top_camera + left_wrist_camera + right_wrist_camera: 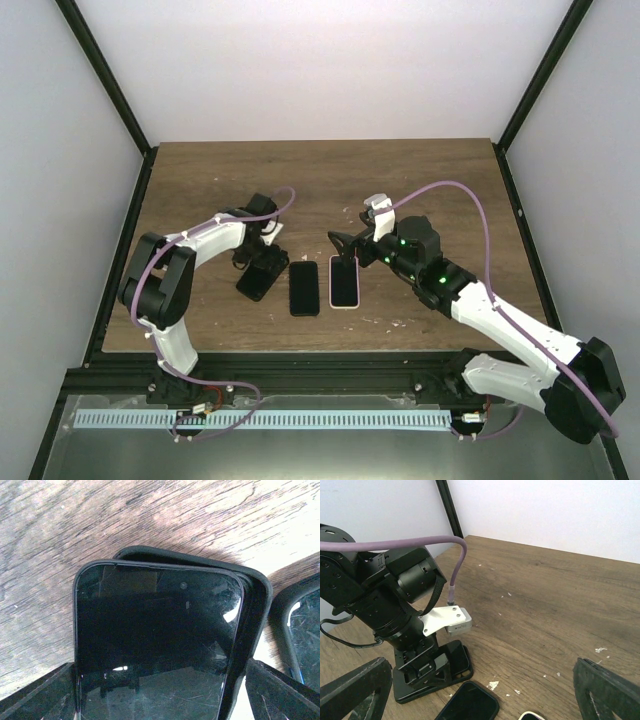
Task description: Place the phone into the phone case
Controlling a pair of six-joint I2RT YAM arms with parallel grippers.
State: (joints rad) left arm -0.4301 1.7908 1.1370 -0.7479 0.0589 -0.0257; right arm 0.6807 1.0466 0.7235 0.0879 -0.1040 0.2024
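Note:
A black phone [157, 630] lies skewed on a black phone case [256, 605]. The case's rim shows past the phone's top and right edges, and the phone's left side overhangs the case. My left gripper [262, 264] stands open over them, a finger [35, 700] on each side of phone and case, with a sliver of light by the right one. In the right wrist view the same pair [457, 660] sits under the left arm's gripper. My right gripper [345, 246] hovers open and holds nothing, its fingers [607, 690] wide apart.
A second black phone [304, 288] lies just right of the left gripper, and a white-rimmed phone [344, 283] lies beside that, under the right gripper. White specks dot the wooden table [430, 180]. Walls close the sides and back.

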